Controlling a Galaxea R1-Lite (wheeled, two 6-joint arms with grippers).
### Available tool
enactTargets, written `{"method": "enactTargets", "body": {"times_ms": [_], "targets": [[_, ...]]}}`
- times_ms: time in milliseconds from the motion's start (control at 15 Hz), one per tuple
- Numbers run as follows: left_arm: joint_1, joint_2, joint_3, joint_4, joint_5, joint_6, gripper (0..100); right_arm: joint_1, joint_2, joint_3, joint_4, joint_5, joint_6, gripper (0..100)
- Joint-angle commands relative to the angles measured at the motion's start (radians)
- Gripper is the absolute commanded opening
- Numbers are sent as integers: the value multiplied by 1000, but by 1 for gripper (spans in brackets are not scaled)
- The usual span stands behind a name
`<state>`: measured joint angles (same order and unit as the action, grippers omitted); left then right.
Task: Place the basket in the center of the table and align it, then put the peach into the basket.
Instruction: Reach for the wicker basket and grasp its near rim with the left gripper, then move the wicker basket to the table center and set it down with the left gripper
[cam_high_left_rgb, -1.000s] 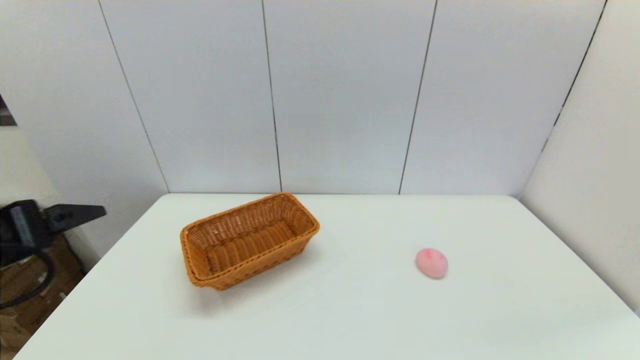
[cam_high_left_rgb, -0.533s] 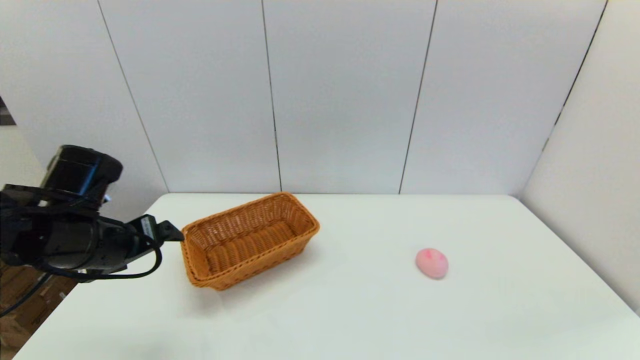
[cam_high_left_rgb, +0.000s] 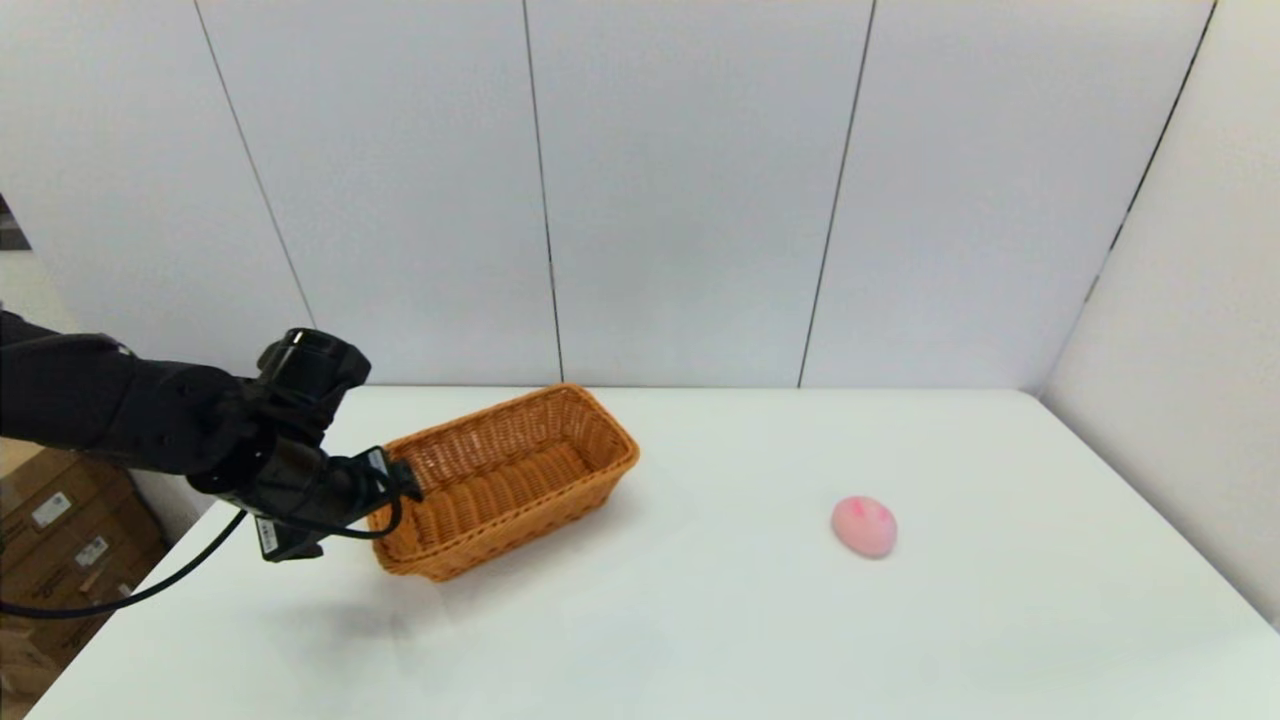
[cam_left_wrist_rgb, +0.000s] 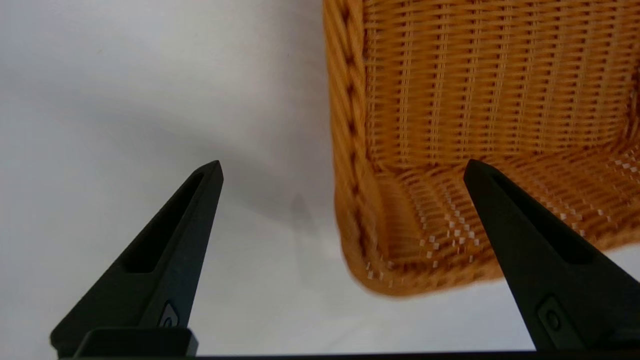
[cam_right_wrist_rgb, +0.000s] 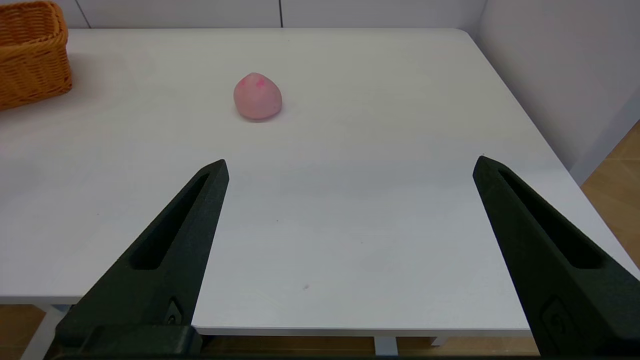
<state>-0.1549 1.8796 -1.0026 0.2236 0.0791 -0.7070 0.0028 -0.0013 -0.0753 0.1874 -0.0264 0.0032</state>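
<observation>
Your basket (cam_high_left_rgb: 505, 478) is a rectangular tub of orange-brown woven wicker with rounded corners, flared sides and a braided rim; it sits askew on the left half of the white surface (cam_high_left_rgb: 700, 620), towards the back. Your peach (cam_high_left_rgb: 864, 526) (pale pink, matte, with a redder blush on top) lies well apart from it on the right half, on bare surface. Your left end effector (cam_left_wrist_rgb: 342, 172) hangs at the basket's near left end with its tapered black fingers spread wide, one over the weave inside and one outside the rim. A small white label on it is too small to read. Your right end effector (cam_right_wrist_rgb: 350, 167) sits off the near edge, fingers apart, facing the peach.
</observation>
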Motion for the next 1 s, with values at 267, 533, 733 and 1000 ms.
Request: {"method": "enactTargets", "body": {"times_ms": [267,533,733,1000], "targets": [[44,230,-130,8,-22,-12,0,0,0,0,-2,0,0,100],[52,240,-136,6,-67,-12,0,0,0,0,1,0,0,100],[52,237,-139,6,-73,-14,0,0,0,0,3,0,0,100],[52,196,-143,8,-147,-38,0,0,0,-1,3,0,0,100]]}}
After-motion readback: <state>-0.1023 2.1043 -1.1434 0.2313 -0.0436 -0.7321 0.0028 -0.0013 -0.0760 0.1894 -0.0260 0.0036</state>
